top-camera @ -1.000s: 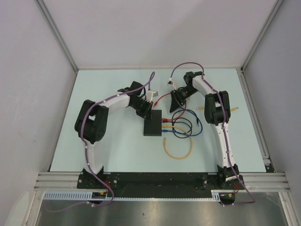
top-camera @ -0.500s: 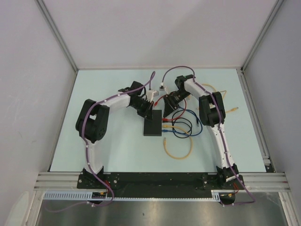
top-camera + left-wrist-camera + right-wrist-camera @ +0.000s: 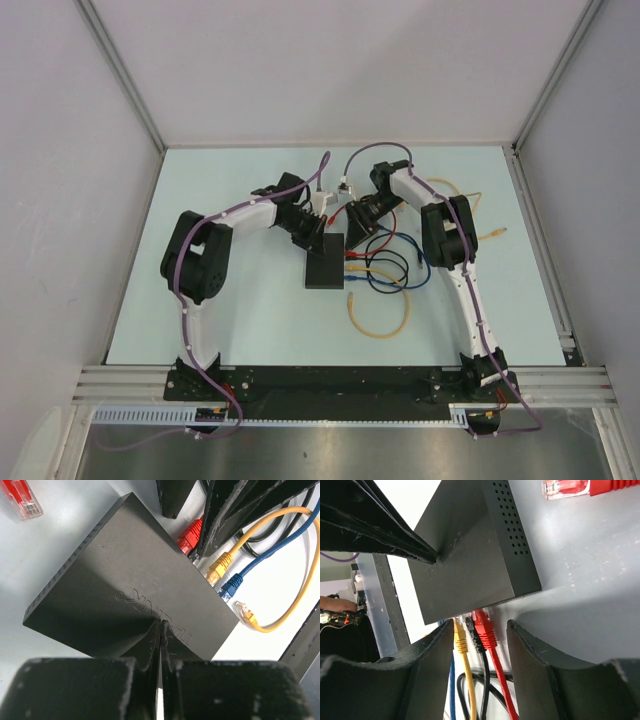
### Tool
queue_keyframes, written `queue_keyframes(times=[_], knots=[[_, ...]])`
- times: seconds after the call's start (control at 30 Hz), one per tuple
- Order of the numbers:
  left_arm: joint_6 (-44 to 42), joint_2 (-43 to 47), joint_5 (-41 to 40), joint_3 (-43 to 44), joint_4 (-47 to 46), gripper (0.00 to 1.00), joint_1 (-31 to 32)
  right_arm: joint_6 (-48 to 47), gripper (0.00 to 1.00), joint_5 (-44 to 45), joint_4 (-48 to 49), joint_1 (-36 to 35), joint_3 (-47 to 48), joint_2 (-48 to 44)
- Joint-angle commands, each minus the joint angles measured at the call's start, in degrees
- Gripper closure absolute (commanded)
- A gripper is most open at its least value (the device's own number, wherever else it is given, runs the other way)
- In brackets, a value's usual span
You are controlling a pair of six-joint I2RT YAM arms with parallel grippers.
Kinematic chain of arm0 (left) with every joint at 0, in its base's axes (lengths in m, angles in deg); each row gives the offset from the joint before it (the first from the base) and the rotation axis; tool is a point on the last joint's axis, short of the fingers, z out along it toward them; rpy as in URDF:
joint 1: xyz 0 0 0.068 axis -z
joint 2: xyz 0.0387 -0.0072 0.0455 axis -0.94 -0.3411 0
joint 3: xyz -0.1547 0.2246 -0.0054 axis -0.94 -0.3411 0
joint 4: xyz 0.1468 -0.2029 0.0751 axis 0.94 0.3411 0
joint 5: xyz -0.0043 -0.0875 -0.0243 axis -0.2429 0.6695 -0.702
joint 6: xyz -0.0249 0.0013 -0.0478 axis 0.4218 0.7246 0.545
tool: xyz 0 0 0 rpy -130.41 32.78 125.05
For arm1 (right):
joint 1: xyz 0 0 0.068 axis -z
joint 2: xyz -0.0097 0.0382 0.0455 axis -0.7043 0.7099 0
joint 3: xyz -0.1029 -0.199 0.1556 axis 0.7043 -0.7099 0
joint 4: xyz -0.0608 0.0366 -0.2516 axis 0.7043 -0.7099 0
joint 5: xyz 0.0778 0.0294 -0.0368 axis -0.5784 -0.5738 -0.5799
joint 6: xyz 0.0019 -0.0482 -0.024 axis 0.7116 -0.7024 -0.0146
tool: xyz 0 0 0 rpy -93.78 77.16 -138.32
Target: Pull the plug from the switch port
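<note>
The flat black switch (image 3: 325, 263) lies mid-table. My left gripper (image 3: 320, 236) is shut, its tips (image 3: 161, 623) pressed on the switch's top (image 3: 125, 580). Red (image 3: 189, 534), yellow (image 3: 219, 568) and blue (image 3: 231, 585) plugs sit in the ports on its right side. My right gripper (image 3: 354, 236) is open by that port side. In the right wrist view its jaws (image 3: 480, 628) stand either side of the red plug (image 3: 486, 628), a black plug (image 3: 473, 631) and the yellow plug (image 3: 460, 641), touching none.
A loose red plug (image 3: 22, 497) lies beyond the switch. A loose yellow plug (image 3: 245, 615) lies by the blue one. Black, blue and yellow cable loops (image 3: 380, 318) spread right of the switch. Another yellow cable (image 3: 470, 200) lies far right.
My right gripper moved left to the switch's port side over the last second and is still moving slowly. The left gripper and switch have not moved.
</note>
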State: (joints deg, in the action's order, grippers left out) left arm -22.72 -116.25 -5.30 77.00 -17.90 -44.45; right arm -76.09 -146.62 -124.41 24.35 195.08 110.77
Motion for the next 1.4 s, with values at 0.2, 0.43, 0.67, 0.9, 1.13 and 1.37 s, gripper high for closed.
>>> queue_keyframes(times=[0.2, 0.43, 0.67, 0.9, 1.13, 1.37], knots=[[-3.6, -3.6, -9.8, -2.8, 4.4, 0.98, 0.1, 1.1, 0.53, 6.5, 1.4, -1.2, 0.9, 4.5], [-3.5, -3.8, -9.7, -3.0, 4.2, 0.98, 0.1, 1.2, 0.58, 6.8, 1.4, -1.5, 0.5, 4.5], [-3.6, -3.8, -10.0, -2.5, 4.3, 0.98, 0.1, 3.4, 0.63, 8.5, 2.4, -1.5, 0.8, 5.2], [-3.5, -3.9, -9.9, -2.8, 3.9, 0.98, 0.1, 4.0, 0.66, 9.6, 2.9, -1.8, 0.3, 5.3], [-3.5, -4.4, -9.7, -2.3, 4.0, 0.98, 0.1, 4.7, 0.69, 11.0, 3.4, -2.0, -0.5, 5.2], [-3.5, -4.2, -9.6, -2.6, 3.9, 0.98, 0.1, 5.7, 0.67, 12.0, 4.0, -2.2, -0.4, 5.5]])
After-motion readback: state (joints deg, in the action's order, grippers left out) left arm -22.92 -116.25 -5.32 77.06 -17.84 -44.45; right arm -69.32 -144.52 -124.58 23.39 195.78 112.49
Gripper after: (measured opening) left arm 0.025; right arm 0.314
